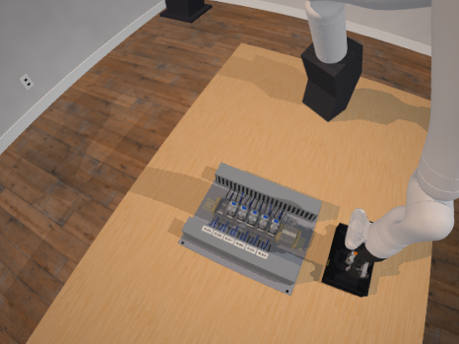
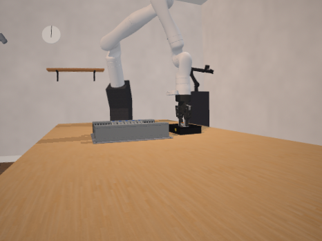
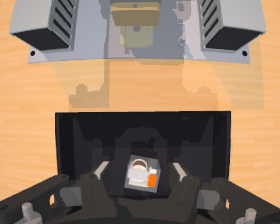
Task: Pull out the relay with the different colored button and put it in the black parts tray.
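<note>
- Your claw (image 3: 141,173) is hanging over the black parts tray (image 3: 75,135), fingers partly spread and gripping nothing.
- The orange-button relay (image 3: 143,175) is lying in the tray between the fingertips, which are not touching it.
- The socket panel (image 1: 197,222) is sitting on the table (image 1: 148,291) at the tray's 9 o'clock in the top view.

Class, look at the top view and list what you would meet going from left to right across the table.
Grey relay panel → row of relays in its sockets → black tray → tool over the tray, with the orange-button relay between its fingers.
</note>
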Robot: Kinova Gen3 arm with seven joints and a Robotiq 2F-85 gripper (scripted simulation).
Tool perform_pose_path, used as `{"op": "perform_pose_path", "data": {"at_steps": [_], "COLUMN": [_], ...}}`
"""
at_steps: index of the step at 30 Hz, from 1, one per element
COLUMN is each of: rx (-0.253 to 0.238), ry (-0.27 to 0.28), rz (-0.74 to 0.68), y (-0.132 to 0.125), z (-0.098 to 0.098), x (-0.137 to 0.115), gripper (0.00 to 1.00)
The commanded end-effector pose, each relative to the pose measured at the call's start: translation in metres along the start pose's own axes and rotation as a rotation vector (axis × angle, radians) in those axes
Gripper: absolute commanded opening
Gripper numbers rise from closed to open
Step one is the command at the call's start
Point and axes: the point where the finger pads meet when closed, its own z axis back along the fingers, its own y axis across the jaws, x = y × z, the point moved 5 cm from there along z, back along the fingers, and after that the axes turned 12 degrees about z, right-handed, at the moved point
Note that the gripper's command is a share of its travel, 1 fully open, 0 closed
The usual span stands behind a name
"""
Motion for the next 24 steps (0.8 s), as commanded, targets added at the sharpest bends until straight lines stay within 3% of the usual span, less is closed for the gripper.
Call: {"op": "perform_pose_path", "data": {"at_steps": [1, 24], "rx": [0.001, 0.001], "ry": [-0.001, -0.001], "rz": [0.004, 0.004], "y": [0.001, 0.001], "z": [0.004, 0.014], "x": [0.002, 0.002], "gripper": [0.61, 0.61]}}
